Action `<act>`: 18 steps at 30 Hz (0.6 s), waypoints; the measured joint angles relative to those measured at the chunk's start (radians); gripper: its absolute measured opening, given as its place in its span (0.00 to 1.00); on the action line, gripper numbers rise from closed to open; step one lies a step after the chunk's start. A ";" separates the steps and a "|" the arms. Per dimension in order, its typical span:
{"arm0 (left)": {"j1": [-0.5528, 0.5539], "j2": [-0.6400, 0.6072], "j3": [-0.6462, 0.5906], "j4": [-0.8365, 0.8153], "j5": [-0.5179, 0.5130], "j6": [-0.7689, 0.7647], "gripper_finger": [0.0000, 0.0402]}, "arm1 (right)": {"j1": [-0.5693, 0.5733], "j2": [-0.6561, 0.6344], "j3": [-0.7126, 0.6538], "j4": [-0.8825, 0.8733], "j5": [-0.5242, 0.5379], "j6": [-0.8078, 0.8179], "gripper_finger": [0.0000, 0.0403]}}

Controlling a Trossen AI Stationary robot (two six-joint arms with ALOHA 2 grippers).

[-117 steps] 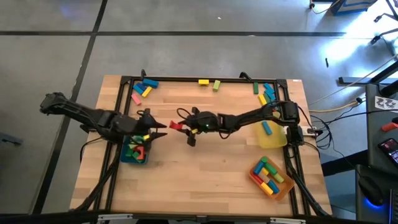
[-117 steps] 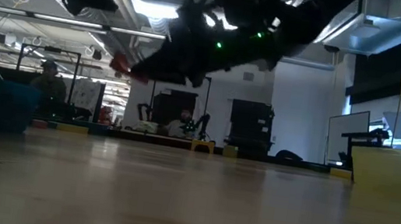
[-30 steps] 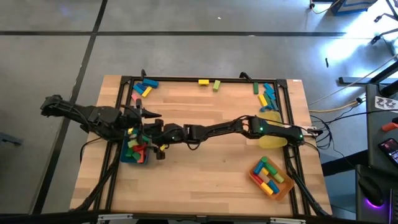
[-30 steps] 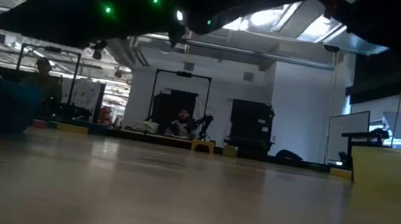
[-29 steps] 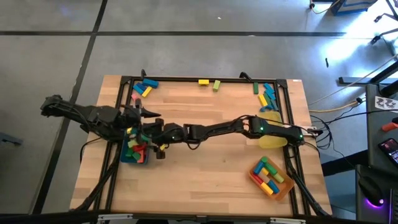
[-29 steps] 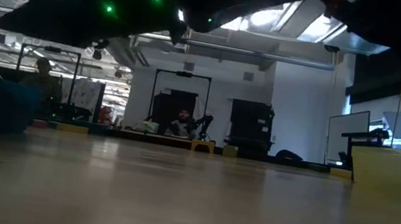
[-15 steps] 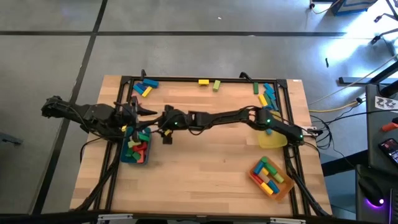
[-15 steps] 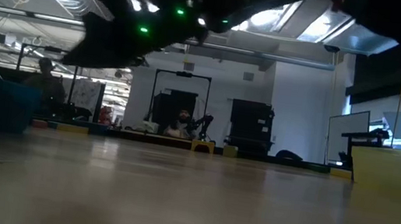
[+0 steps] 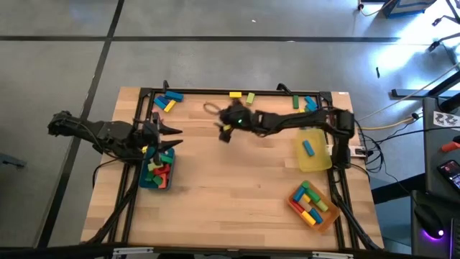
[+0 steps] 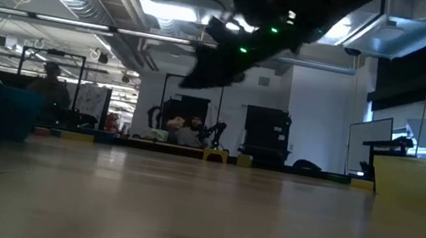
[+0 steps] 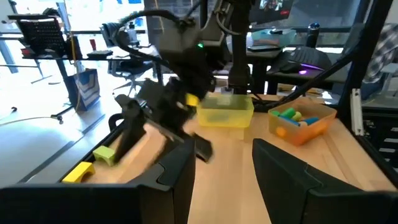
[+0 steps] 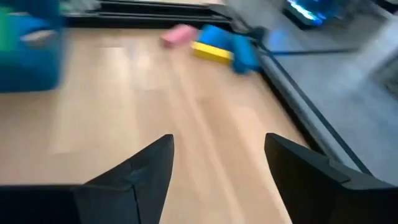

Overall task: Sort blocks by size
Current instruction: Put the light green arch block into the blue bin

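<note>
A: Where is the right pincer [image 9: 224,128]?
B: Above the counter [image 9: 237,187], toward the far edge and a little left of its middle. Its two fingers stand apart with bare wood between them in the wrist view, and nothing is held.

A: And the left pincer [image 9: 175,137]?
B: At the left edge of the counter, high above the teal tray [image 9: 155,174]. Its fingers are spread too, with empty space between them.

A: Where are the blocks?
B: Spread out. A heap of red, green and yellow ones [image 9: 158,167] fills the teal tray. Blue, yellow and pink ones [image 9: 166,101] lie at the far left corner. A yellow block [image 9: 235,94] and a green block [image 9: 250,98] sit side by side at the middle of the far edge. More blue and yellow ones [image 9: 307,106] lie at the far right corner.

A: Any in the other trays?
B: One blue block [image 9: 308,148] lies alone in the yellow tray [image 9: 314,161] at the right edge. The orange tray [image 9: 313,203] near the front right corner holds a mix of colours.

A: Anything beyond the counter?
B: In the low view a person [image 10: 191,129] sits at a desk far back in the room.
</note>
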 joint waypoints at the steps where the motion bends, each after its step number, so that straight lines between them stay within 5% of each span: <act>1: 0.005 0.001 0.000 0.002 0.000 0.000 0.36 | -0.016 -0.021 -0.022 -0.015 0.006 0.009 0.63; 11: 0.064 0.038 -0.001 -0.003 -0.006 -0.006 0.36 | -0.157 -0.055 -0.043 -0.252 0.216 0.155 0.63; 18: 0.073 0.090 -0.001 -0.002 -0.006 -0.015 0.36 | -0.272 -0.051 -0.043 -0.290 0.164 0.418 0.63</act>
